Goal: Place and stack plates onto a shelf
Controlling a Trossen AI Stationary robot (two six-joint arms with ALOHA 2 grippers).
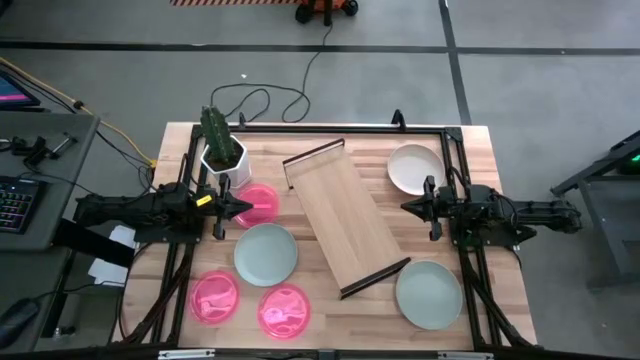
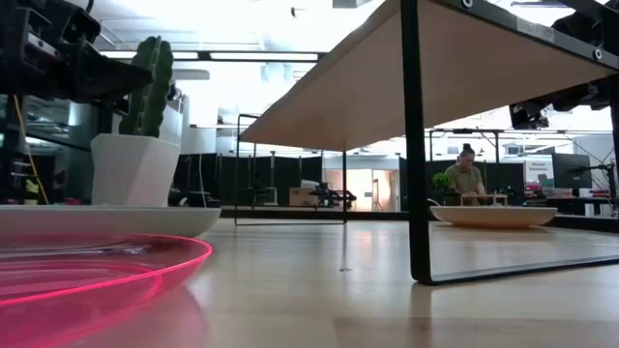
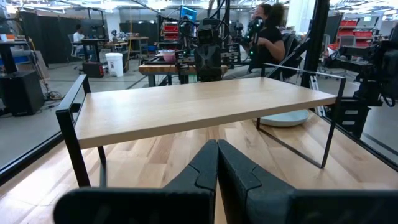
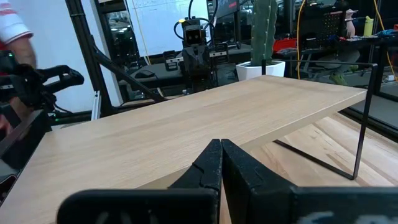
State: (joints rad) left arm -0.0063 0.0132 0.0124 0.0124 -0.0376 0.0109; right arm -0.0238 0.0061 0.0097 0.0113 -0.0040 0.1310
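Plates lie around the diagonal wooden shelf (image 1: 347, 218), none on it: white plate (image 1: 414, 168), two sage-green plates (image 1: 266, 254), three pink plates (image 1: 215, 297), while the left gripper (image 1: 236, 208) and right gripper (image 1: 407, 207), fingers clenched and empty, flank it.

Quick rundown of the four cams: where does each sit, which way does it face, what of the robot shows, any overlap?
High: overhead, straight down; both arms, left gripper, right gripper, shelf between them.
Low: tabletop height, level under the shelf; pink plate nearest; arm parts at the top corners.
Left wrist: faces the shelf; own shut fingers.
Right wrist: faces the shelf; own shut fingers.
Shared: the shelf shows in all; cactus in low, high, right wrist.
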